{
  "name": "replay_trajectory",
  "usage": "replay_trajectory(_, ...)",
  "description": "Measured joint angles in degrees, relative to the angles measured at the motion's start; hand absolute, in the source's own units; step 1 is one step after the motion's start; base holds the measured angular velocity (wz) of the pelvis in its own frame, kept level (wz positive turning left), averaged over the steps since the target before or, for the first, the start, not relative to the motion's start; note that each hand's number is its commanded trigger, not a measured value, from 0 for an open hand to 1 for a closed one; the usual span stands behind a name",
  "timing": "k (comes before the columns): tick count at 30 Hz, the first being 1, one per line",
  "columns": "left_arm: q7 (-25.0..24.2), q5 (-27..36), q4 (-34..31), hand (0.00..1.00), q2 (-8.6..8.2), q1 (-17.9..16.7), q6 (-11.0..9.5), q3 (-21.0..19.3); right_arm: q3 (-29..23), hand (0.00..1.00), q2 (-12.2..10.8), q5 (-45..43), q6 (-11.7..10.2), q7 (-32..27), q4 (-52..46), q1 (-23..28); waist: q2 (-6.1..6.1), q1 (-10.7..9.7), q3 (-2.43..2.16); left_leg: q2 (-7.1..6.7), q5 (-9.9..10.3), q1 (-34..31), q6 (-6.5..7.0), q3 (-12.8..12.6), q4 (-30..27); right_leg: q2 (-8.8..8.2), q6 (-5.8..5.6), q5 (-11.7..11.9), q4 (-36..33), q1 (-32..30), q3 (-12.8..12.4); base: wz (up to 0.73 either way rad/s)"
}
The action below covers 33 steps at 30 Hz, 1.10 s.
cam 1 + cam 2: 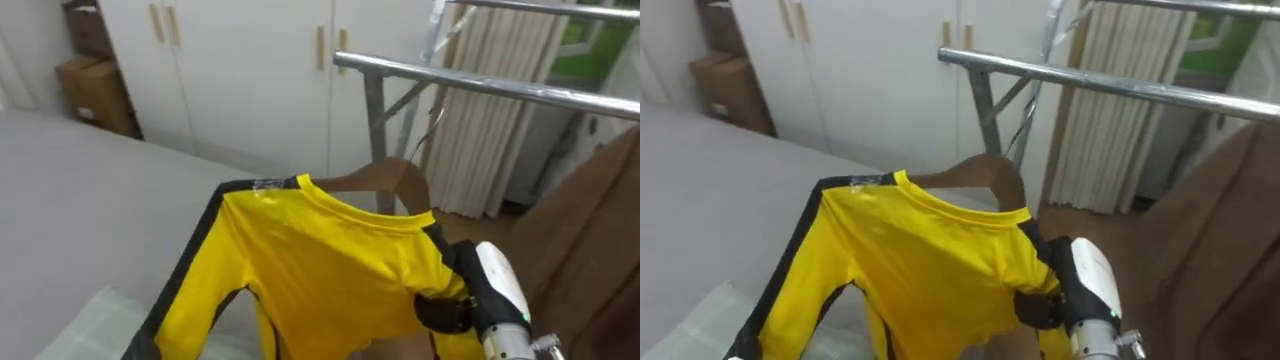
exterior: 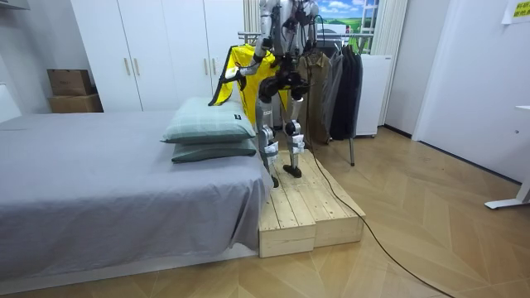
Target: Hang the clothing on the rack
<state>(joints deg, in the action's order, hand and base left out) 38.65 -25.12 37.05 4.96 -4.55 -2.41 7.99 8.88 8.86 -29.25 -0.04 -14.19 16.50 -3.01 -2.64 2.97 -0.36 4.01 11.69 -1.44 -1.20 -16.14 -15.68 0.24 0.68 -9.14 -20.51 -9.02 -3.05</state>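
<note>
Shirt: the yellow long-sleeved shirt with black trim (image 1: 320, 260) sits on a brown wooden hanger (image 1: 385, 180), below the rail and not yet hung.
Hand: our right hand (image 1: 470, 300) pinches the shirt's shoulder, at four o'clock from the collar.
Risk: we judge the hook may miss the shiny metal rail (image 1: 480, 82) at one o'clock. Held off-centre, the hanger could tilt and shed the shirt.
In the way: a brown hanging garment (image 1: 590, 230) at three o'clock crowds the rail.
</note>
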Motion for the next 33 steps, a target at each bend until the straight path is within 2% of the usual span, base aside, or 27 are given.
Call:
replay_trajectory(3,0.02,0.85,-0.46,0.0,0.64,0.01,0.03,0.74,-0.16,1.0,0.41,-1.49,0.31,-0.29,-4.05,1.25,-0.12,-2.22,0.12,-0.51,0.0,0.79,0.43,-1.71,1.42,0.01,-0.81,0.69,1.82,0.08,-1.61,-0.26)
replay_trajectory(6,-0.09,0.55,-0.47,0.0,0.7,0.07,0.06,0.67,-0.92,1.0,0.39,-5.27,0.24,-0.35,-8.27,2.77,-0.01,-3.54,0.19,-0.65,0.47,1.21,0.81,-2.97,2.46,0.47,-1.38,1.16,2.99,-0.05,-3.6,-0.36)
replay_trajectory(7,-0.16,0.56,-0.41,0.0,0.81,0.02,0.06,0.3,-1.15,1.0,0.41,-6.25,0.25,-0.31,-9.31,3.29,-0.07,-3.45,0.24,-0.49,0.7,1.74,0.68,-4.48,2.91,0.89,-1.48,1.24,2.94,-0.31,-4.83,-0.52)
replay_trajectory(12,-0.79,0.77,-0.69,0.0,1.71,0.12,0.53,-1.92,-1.22,1.0,0.45,-8.33,0.24,0.03,-11.66,7.06,-0.05,-4.73,0.46,0.36,2.14,3.53,0.15,-8.74,3.18,2.0,-1.44,1.3,3.0,-0.39,-4.74,-0.5)
replay_trajectory(18,-1.81,0.74,-1.11,0.0,2.3,0.77,0.33,-2.13,-2.02,1.0,1.02,-9.47,0.35,0.05,-11.8,8.84,-0.54,-7.41,0.81,0.32,2.16,5.17,0.13,-8.65,4.48,2.48,-1.33,1.36,4.0,0.81,-4.66,-0.19)
replay_trajectory(22,-2.18,0.73,-1.11,0.0,2.25,1.43,0.21,-2.12,-3.75,1.0,0.98,-10.53,0.37,0.16,-13.05,8.75,-1.23,-7.31,1.05,0.35,2.18,5.05,0.01,-8.56,5.05,2.7,-1.1,1.5,4.94,0.73,-4.67,-0.05)
replay_trajectory(31,-3.35,0.82,-1.11,0.0,2.6,1.19,0.06,-0.63,-3.94,1.0,1.08,-13.32,0.74,0.26,-13.83,8.69,-1.41,-5.61,0.88,0.52,2.11,5.22,-0.1,-6.99,5.13,2.65,-0.72,1.98,6.88,2.32,-3.69,0.06)
replay_trajectory(33,-3.46,0.83,-1.11,0.0,2.88,0.23,-0.19,-0.64,-3.95,1.0,1.28,-12.93,0.74,0.71,-14.74,8.7,-1.31,-5.44,0.82,0.52,2.06,5.22,-0.16,-6.6,5.29,2.65,-0.71,1.99,6.9,2.4,-3.42,0.06)
